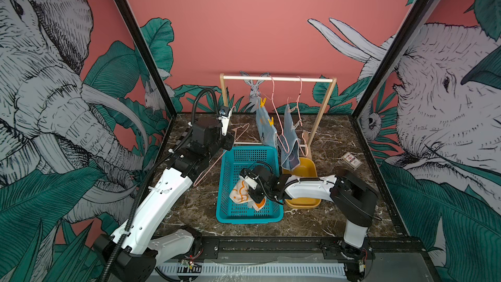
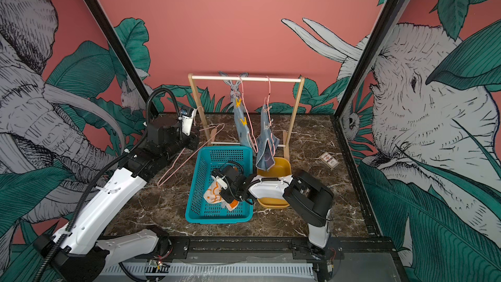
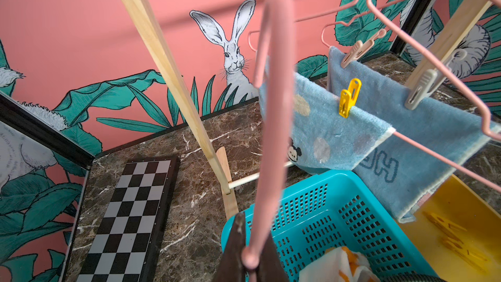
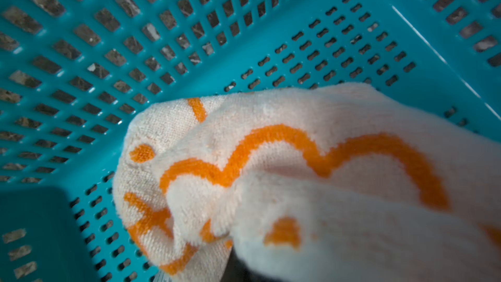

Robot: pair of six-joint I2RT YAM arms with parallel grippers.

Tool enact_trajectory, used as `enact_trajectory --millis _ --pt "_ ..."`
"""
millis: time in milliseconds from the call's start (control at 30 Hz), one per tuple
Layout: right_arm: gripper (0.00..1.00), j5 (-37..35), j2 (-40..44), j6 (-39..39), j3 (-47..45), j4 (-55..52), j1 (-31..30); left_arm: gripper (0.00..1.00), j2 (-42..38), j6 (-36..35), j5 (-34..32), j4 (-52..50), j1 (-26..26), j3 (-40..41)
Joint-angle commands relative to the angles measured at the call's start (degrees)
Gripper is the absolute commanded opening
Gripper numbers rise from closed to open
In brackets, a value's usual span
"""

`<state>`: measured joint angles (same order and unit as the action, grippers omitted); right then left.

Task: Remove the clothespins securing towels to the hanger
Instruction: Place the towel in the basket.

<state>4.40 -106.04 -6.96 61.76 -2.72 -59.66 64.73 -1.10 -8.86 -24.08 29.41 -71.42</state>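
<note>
1. In both top views the left pincer was clenched on a bare hanger. It held the hanger off the rack and above the worktop, beside the basket. The right pincer reached down into the basket and looked closed on the white towel. Two blue towels hung on hangers from the rack. Two yellow clothespins pinned the one nearer the left arm. A yellow tub sat just beside the basket, under the right arm.

2. In the left wrist view the bare hanger ran up from between the clamped fingers. Beyond it, one yellow clothespin gripped the nearer blue towel. Two pale clothespins gripped the farther one. Loose yellow pegs lay in the yellow tub.

3. In the right wrist view the white towel filled most of the frame, bunched above the basket floor. The cloth hid the pincer's fingers.

4. The step in hand looked like stowing the first freed towel and its hanger, with about a third of the task done. Next, the right pincer would need to let go of the cloth and lift clear of the basket wall. It could then squeeze the tail ends of a yellow clothespin. The hung hanger would likely swing, so the left pincer should shed its load and steady it.
</note>
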Motion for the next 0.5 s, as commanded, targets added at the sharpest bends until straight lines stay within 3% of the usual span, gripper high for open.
enact_trajectory --millis 0,167,467 --pt "0.00 -4.6 -1.2 0.8 2.3 -2.3 -0.3 0.00 -0.9 -0.2 -0.4 1.0 -0.4 -2.0" --pt "0.00 -9.0 -2.3 1.1 4.5 -2.3 0.9 0.00 -0.7 -0.1 -0.4 1.1 -0.4 -2.8" --pt "0.00 -7.8 -3.4 -0.1 6.7 2.3 3.1 0.00 -0.1 -0.2 -0.6 0.5 -0.4 -3.8"
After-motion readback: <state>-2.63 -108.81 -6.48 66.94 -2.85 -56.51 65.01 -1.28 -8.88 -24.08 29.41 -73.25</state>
